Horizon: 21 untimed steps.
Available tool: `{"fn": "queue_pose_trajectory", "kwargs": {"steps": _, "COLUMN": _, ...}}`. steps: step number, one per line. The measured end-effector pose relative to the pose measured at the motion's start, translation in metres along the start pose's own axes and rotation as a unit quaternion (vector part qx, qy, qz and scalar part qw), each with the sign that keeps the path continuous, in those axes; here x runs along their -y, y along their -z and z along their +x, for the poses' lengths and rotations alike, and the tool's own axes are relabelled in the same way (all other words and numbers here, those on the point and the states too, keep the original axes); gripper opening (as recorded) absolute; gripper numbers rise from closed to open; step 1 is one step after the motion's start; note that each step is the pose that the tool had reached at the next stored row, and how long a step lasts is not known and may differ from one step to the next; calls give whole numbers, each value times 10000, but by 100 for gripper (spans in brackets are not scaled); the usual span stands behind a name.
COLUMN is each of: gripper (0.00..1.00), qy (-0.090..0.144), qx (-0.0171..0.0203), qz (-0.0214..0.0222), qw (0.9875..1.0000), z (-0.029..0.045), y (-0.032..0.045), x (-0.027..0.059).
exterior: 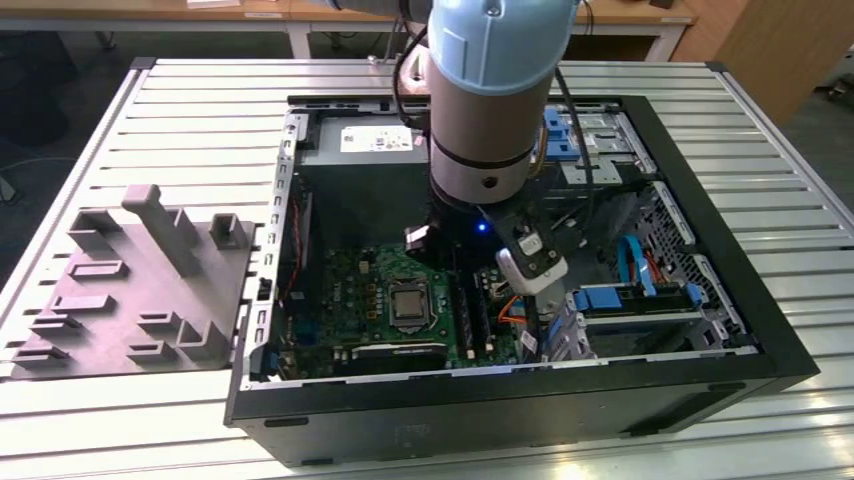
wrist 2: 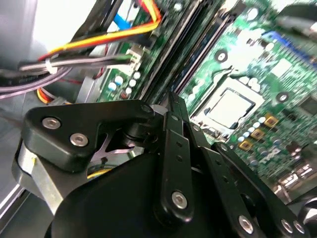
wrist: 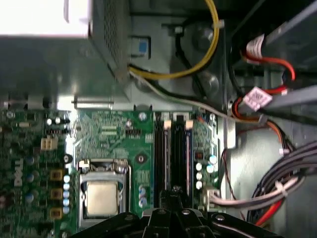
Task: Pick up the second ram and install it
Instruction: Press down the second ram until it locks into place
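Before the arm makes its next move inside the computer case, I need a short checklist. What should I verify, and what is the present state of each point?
1. Gripper is above the black memory slots: ok, in the first wrist view it sits at their end.
2. Second ram held in the gripper: cannot tell; no blue-green strip is visible between its links.
3. Slots free of cables: ok; the orange and yellow wires run beside them.
4. Slot end clips open: cannot tell.
5. Case lies open, with the arm reaching in: ok.
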State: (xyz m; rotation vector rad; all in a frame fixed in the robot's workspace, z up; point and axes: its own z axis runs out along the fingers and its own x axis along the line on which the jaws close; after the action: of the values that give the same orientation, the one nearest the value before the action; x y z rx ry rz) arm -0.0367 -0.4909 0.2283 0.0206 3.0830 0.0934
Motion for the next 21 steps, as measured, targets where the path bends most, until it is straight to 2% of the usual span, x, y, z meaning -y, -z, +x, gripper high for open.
{"fn": "queue_pose_trajectory", "kwargs": {"steps": 5, "gripper": 10, "qy": 2, "qx": 0, "qz": 51, "qw": 10000, "z": -1, "y": 7, "x": 116}}
{"fn": "queue_pose_trajectory", "kwargs": {"steps": 11, "gripper": 10, "qy": 4, "qx": 1, "qz": 70, "qw": 10000, "z": -4, "y": 15, "x": 249}}
{"fn": "queue_pose_trajectory", "kwargs": {"steps": 21, "gripper": 10, "qy": 4, "qx": 1, "qz": 73, "qw": 10000, "z": -3, "y": -8, "x": 308}}
